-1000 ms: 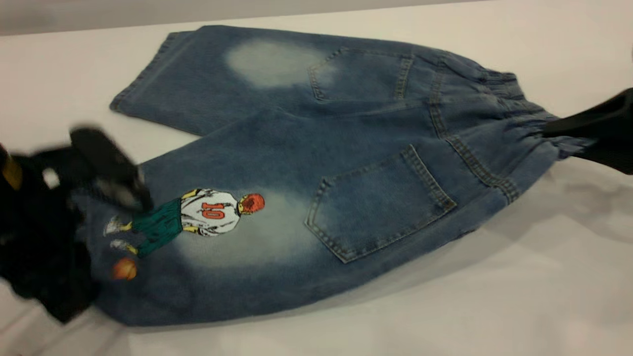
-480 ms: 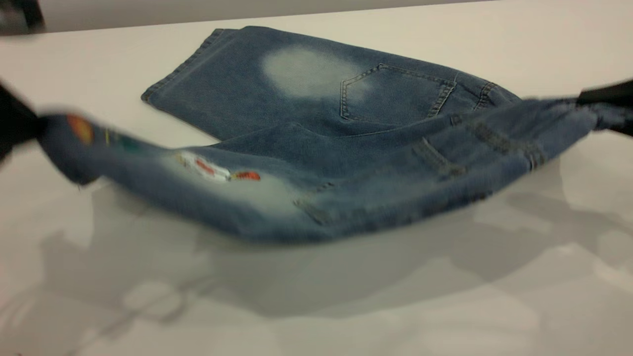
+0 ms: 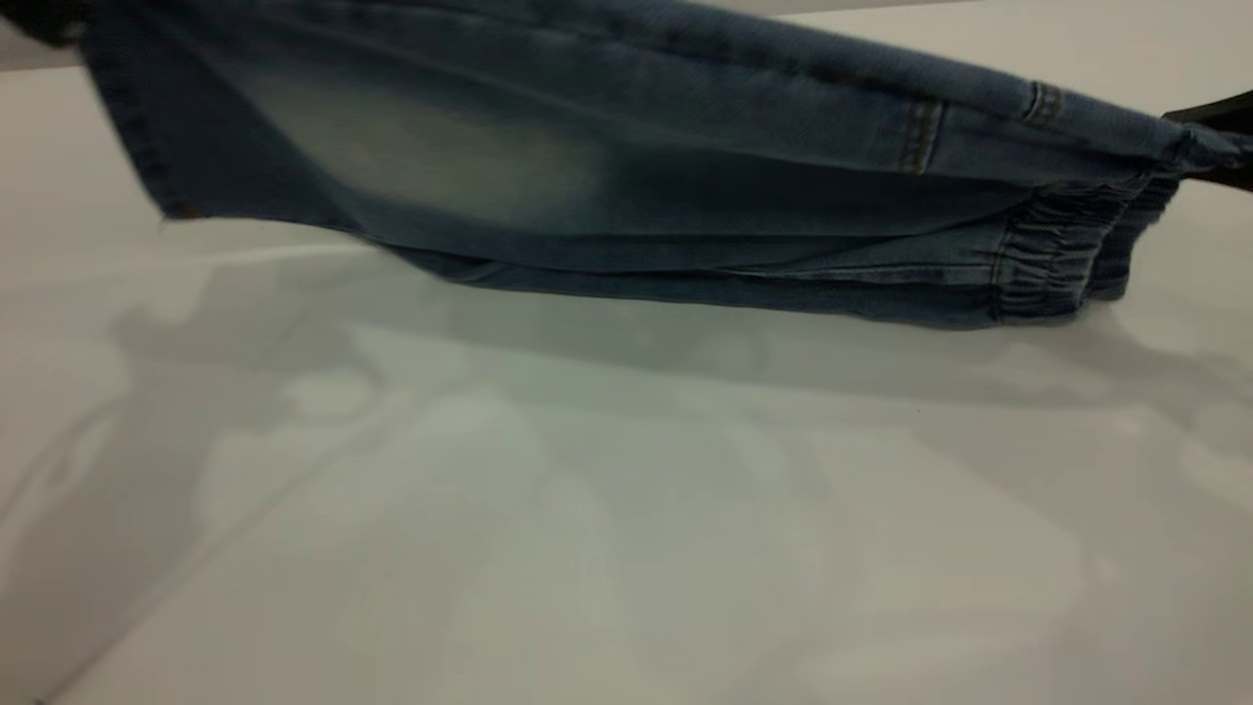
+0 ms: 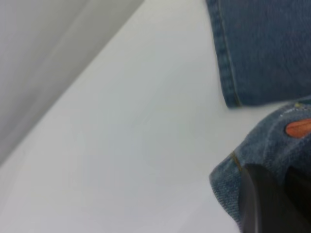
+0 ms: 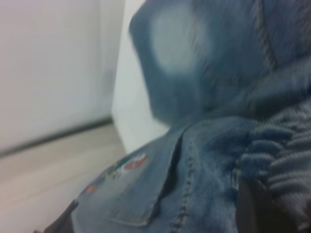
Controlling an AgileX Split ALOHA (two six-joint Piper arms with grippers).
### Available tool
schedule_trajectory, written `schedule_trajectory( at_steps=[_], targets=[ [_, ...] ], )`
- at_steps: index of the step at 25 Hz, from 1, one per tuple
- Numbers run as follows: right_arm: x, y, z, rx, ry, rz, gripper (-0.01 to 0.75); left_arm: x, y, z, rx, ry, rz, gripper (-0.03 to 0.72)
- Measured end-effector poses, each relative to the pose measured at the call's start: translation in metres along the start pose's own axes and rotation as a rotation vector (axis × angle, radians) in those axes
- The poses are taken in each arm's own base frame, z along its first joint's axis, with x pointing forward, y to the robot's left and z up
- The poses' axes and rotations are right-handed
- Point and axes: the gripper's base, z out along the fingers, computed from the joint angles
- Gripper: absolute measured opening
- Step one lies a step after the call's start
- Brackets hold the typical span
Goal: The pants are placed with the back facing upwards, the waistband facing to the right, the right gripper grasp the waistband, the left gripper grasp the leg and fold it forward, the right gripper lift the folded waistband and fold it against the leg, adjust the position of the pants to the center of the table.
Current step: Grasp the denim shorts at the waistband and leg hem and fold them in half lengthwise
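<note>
The right claw (image 3: pixel 1214 147), at the far right edge of the scene, is clamped on the gathered waistband (image 3: pixel 1062 250) of the shorts (image 3: pixel 587 166), holding that end up off the table (image 3: pixel 626 509). The left claw (image 4: pixel 272 204) pinches the hem of the printed leg (image 4: pixel 272 145), raised at the far left. The shorts hang stretched between the two claws, folded lengthwise, with the lower edge just above or touching the white table. The plain leg (image 4: pixel 262 48) lies flat on the table beyond.
</note>
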Motion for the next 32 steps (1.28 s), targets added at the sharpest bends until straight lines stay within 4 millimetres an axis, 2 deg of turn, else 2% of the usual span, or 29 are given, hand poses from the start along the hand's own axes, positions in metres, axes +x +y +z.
schedule_trajectory(
  at_steps=[6, 10, 16, 21, 26, 32],
  targets=[
    [-0.028, -0.003, 0.008, 0.056, -0.057, 0.08, 0.035, -0.032, 0.005, 0.06, 0.028, -0.034, 0.019, 0.077],
    [-0.041, -0.01, 0.015, 0.068, -0.064, 0.131, 0.035, -0.047, 0.009, 0.098, 0.027, -0.023, 0.025, 0.077],
    [-0.058, -0.02, 0.028, 0.077, -0.06, 0.17, 0.035, -0.06, 0.011, 0.135, 0.022, -0.03, 0.035, 0.076],
    [-0.064, -0.022, 0.046, 0.098, -0.031, 0.152, 0.035, -0.057, 0.005, 0.154, 0.035, -0.006, 0.04, 0.076],
    [-0.066, -0.004, 0.063, 0.071, 0.008, 0.072, 0.039, -0.054, 0.003, 0.157, 0.04, 0.01, 0.041, 0.076],
    [-0.073, -0.003, 0.064, 0.096, -0.023, 0.071, 0.047, -0.058, 0.0, 0.161, 0.05, -0.064, 0.098, 0.075]
  ],
)
